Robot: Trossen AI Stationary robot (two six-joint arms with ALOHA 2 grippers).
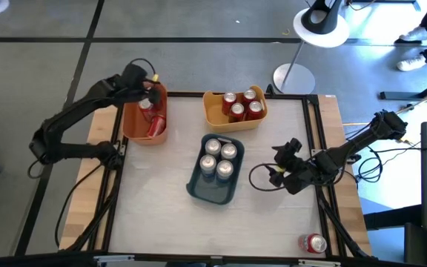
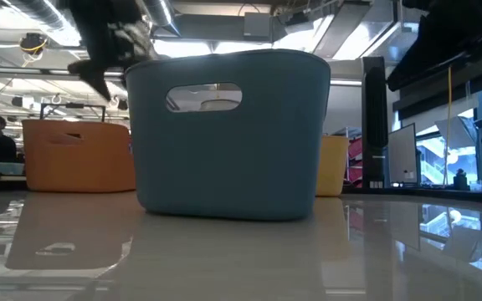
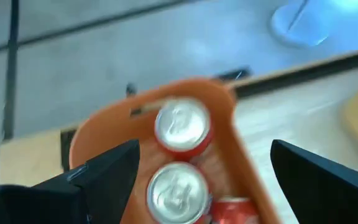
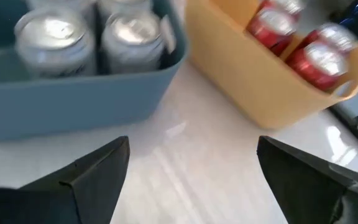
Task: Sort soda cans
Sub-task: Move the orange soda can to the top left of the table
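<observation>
In the high view my left gripper [image 1: 152, 93] hangs open over the orange bin [image 1: 145, 111]. Its wrist view shows two upright red cans [image 3: 180, 124] and a third red one [image 3: 235, 210] inside, below the open left gripper [image 3: 204, 152]. The yellow bin [image 1: 212, 111] holds several red cans [image 1: 242, 105]. The blue-grey bin [image 1: 215, 194] holds several silver cans [image 1: 219, 157]. My right gripper [image 1: 282, 157] is open over bare table to the right of the blue-grey bin. Its wrist view shows silver cans [image 4: 55, 40] and red cans [image 4: 316, 59] beyond the open right gripper [image 4: 191, 146].
One red can [image 1: 312, 242] lies alone at the table's near right corner. In the low view the blue-grey bin [image 2: 228, 134] fills the middle, with the orange bin [image 2: 78, 155] and the yellow bin [image 2: 333, 163] behind it. White tabletop [image 1: 154, 208] lies free toward the near edge.
</observation>
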